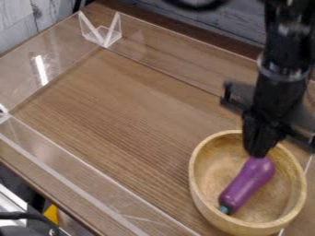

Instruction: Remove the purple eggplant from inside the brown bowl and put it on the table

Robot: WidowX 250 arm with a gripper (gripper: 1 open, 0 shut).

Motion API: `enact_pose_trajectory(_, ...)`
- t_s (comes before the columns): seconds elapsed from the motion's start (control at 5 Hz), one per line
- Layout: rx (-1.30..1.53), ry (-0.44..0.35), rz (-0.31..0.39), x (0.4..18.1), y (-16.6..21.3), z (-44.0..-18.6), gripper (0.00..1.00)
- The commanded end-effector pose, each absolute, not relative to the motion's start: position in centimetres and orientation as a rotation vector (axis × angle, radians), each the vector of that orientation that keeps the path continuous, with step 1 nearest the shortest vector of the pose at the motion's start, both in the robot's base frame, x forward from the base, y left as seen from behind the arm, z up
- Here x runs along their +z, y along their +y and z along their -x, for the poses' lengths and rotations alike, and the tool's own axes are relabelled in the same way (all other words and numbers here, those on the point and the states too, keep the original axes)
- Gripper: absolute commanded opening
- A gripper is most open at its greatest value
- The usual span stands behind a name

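Glossy, seemingly smooth purple eggplant (249, 183)

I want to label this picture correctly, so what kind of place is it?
Probably a robot test station: a robot gripper above a wooden bowl with a toy eggplant, on a tabletop edged by clear walls.

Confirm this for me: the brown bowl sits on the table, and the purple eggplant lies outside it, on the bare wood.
Not right on one point: the purple eggplant lies inside the brown bowl, not outside it, as the current camera view shows. The bowl does sit on the table.
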State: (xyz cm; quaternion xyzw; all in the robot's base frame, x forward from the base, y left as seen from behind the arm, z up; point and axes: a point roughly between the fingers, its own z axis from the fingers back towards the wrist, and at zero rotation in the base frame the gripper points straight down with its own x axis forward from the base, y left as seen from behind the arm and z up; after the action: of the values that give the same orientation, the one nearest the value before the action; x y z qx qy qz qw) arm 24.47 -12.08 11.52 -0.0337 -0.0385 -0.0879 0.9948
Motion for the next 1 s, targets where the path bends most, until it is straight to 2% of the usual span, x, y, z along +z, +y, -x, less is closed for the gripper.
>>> enact_pose_trajectory(0.0, -0.159, -0.167, 0.092, 15.5, -11.3, -25.5, 0.00)
enact_pose_trajectory(0.2, -0.133, -0.194, 0.095, 17.3, -10.0, -25.3, 0.00)
enact_pose_trajectory(0.4, -0.125, -0.190, 0.088, 17.2, -9.5, -24.3, 0.00)
enact_pose_trajectory(0.6, -0.123, -0.181, 0.084, 17.0, -9.5, -23.1, 1.00)
enact_pose_trajectory(0.8, -0.140, -0.161, 0.080, 16.5, -10.2, -21.9, 1.00)
